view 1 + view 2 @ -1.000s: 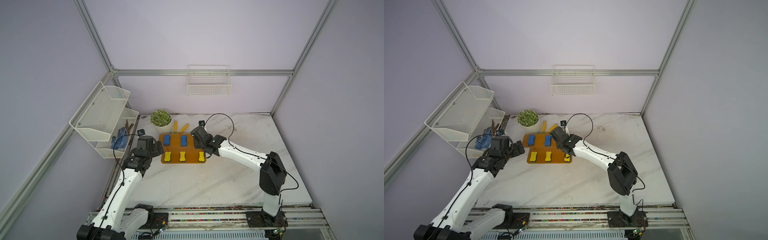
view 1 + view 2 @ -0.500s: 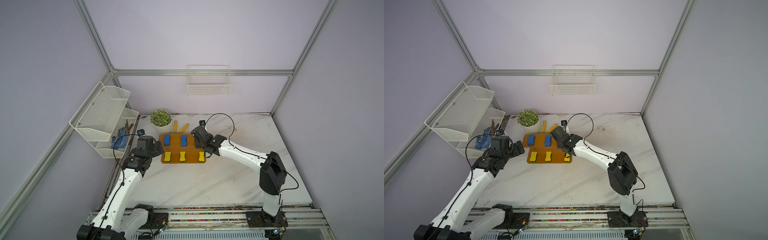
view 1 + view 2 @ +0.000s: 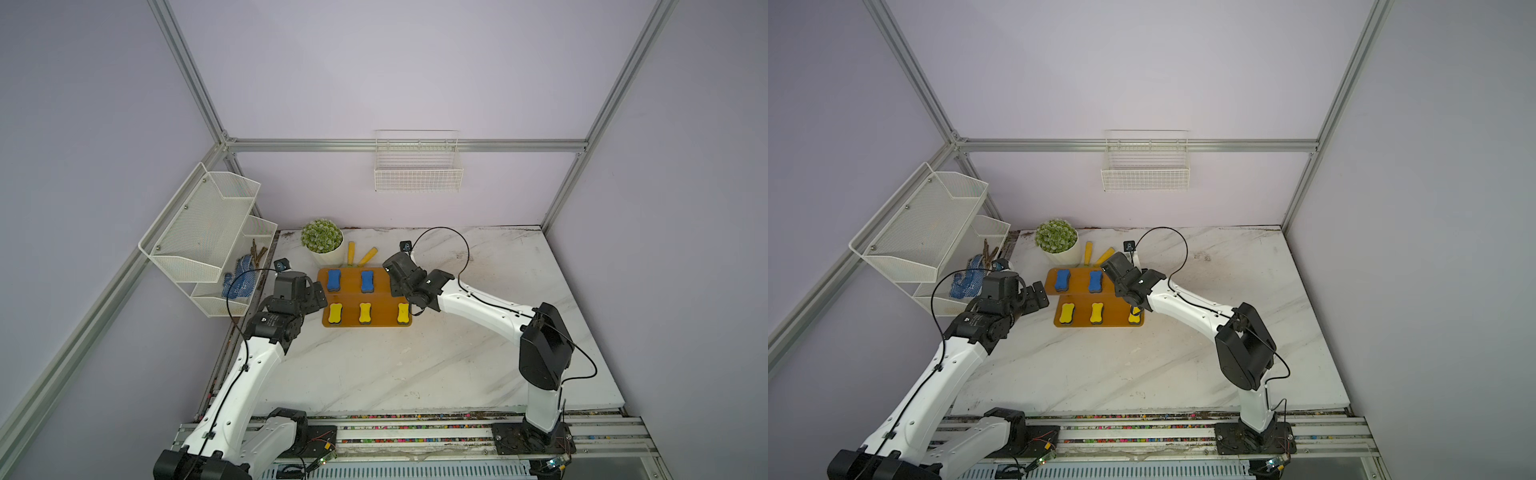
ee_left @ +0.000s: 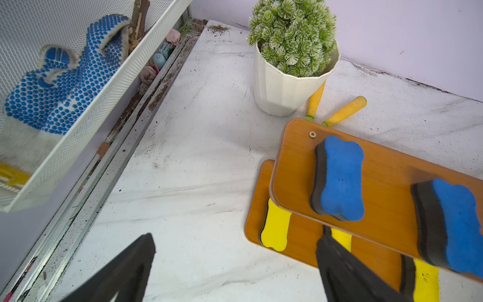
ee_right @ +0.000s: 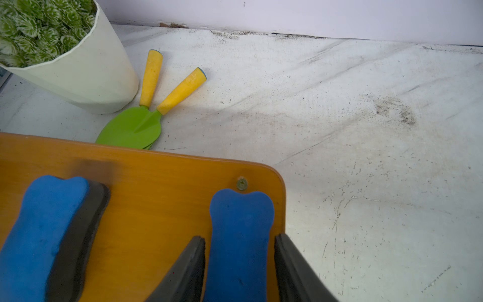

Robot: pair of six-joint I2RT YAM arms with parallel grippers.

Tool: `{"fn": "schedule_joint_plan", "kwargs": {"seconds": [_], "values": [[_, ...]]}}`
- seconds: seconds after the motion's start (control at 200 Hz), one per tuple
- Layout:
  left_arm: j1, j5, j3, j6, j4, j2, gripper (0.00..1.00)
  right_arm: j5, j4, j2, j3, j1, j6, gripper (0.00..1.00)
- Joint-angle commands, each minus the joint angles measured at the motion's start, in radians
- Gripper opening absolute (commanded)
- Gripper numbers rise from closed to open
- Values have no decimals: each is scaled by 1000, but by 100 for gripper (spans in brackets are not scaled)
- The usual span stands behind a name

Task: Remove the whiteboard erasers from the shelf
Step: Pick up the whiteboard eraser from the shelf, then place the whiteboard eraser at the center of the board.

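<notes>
Six erasers (image 3: 367, 281) lie front-to-back on the shelf (image 3: 350, 286), three blue on the upper step, three yellow on the lower; the right gripper (image 5: 239, 236) flanks the end blue eraser (image 5: 240, 211), whether clamped I cannot tell, and the left gripper (image 4: 236, 235) is spread wide, empty.

A: The shelf (image 5: 156, 183) looks like smooth, satin-finished wood, grain showing; the erasers (image 4: 339, 177) wear matt blue or yellow foam over dark, felt-like bases.
B: And the table (image 3: 415, 365): marble-patterned, scuffed, gritty. At the left of a top view, the rack (image 3: 199, 232) is white-painted metal mesh, holding a knitted, blue-dotted glove (image 4: 60, 86).
</notes>
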Motion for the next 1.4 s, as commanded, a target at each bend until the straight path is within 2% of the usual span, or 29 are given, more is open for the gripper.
{"fn": "schedule_joint_plan", "kwargs": {"seconds": [0.0, 0.14, 0.29, 0.51, 0.735, 0.87, 1.02, 1.175, 1.395], "values": [[-2, -9, 7, 15, 39, 2, 100, 7, 2, -28, -22, -8, -4, 47], [-2, -15, 11, 18, 39, 6, 100, 14, 13, -56, -28, -8, -9, 44], [-2, -22, 11, 23, 39, 2, 100, 26, 28, -99, -45, -8, -11, 34], [-8, 31, 11, 24, 38, -9, 97, 42, 9, -213, -118, -8, -11, 31], [-83, 30, 49, 29, 16, -40, 97, 55, -8, -471, -398, -8, 8, 28], [-104, 58, 55, 21, 12, -67, 97, 46, -26, -607, -620, -8, 80, 28], [-112, 86, 67, 30, 1, -94, 96, -22, 21, -723, -855, -8, 135, 28], [-113, 81, 71, 66, 17, -106, 98, -26, 153, -741, -1033, -8, 164, 28], [-113, 79, 34, 76, 50, -105, 99, 27, 263, -617, -1073, -16, 139, 32]]}}
